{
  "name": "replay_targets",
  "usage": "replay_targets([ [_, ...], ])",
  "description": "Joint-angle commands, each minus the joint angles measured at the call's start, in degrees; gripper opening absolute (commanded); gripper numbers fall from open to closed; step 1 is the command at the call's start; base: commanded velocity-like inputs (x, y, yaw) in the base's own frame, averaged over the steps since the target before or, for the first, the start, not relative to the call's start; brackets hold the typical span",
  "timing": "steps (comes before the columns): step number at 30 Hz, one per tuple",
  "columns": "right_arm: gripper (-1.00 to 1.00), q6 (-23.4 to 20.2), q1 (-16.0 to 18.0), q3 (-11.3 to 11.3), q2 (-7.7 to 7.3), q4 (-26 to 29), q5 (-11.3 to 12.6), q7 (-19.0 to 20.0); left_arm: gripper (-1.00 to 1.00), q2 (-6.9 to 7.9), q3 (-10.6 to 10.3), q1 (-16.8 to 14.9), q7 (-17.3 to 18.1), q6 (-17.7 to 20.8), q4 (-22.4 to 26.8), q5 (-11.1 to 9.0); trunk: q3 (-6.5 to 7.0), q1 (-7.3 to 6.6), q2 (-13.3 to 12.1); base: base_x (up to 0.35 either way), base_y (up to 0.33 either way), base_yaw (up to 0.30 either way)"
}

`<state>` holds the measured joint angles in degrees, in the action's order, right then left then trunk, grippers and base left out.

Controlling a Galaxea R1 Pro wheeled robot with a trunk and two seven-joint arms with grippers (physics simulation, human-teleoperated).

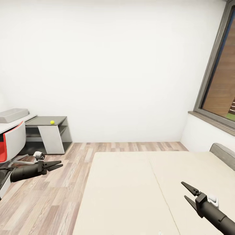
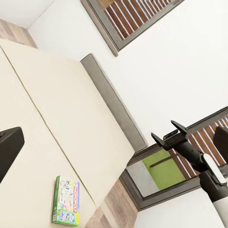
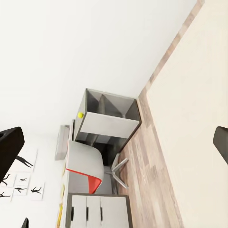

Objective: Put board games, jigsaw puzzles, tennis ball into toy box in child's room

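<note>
White walls and a wood plank floor (image 1: 52, 192) frame the bed (image 1: 130, 189), the landmark for everything else. Both arms reach forward, only the right one over it, probably carried ready while the robot travels. The left tool (image 1: 56, 166) hangs beside the bed's edge, jaws spread wide and empty; the right tool (image 1: 189, 192) hovers above the mattress, jaws spread, empty. One board game (image 2: 65, 201) lies flat on the mattress near a corner; its cover print reads Monopoly. Well away from the bed, the tennis ball (image 1: 52, 122) sits on the dark surface (image 1: 60, 120), with the grey toy box (image 1: 13, 115) farther along
</note>
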<state>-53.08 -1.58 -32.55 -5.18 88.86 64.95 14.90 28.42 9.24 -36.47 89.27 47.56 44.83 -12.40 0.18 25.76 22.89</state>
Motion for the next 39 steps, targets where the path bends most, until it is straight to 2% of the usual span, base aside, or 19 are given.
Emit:
replay_targets([
  [1, 1.0, -0.19, -0.01, -0.06, 0.0, 0.0, -0.43, 0.48, 1.0, 0.02, -0.01, 0.0, 0.21, 0.61, -0.01, 0.0, 0.0, 0.02, 0.03, -0.002, -0.003, 0.0],
  [14, 1.0, -0.19, -0.01, -0.06, 0.0, 0.0, -0.43, 0.48, 1.0, -0.03, -0.01, 0.0, 0.19, 0.61, -0.01, 0.03, 0.0, 0.02, 0.03, 0.0, -0.01, 0.0],
  [29, 1.0, -0.19, -0.01, -0.02, -0.04, 0.02, -0.43, 0.41, 1.0, -0.03, -0.01, 0.0, 0.2, 0.61, -0.01, 0.01, 0.0, 0.02, 0.03, 0.0, -0.155, 0.0],
  [39, 1.0, -0.19, -0.01, -0.02, 0.07, 0.0, -0.43, 0.42, 1.0, -0.03, -0.01, 0.0, 0.21, 0.61, -0.01, 0.01, 0.0, 0.02, 0.03, 0.0, -0.047, 0.0],
])
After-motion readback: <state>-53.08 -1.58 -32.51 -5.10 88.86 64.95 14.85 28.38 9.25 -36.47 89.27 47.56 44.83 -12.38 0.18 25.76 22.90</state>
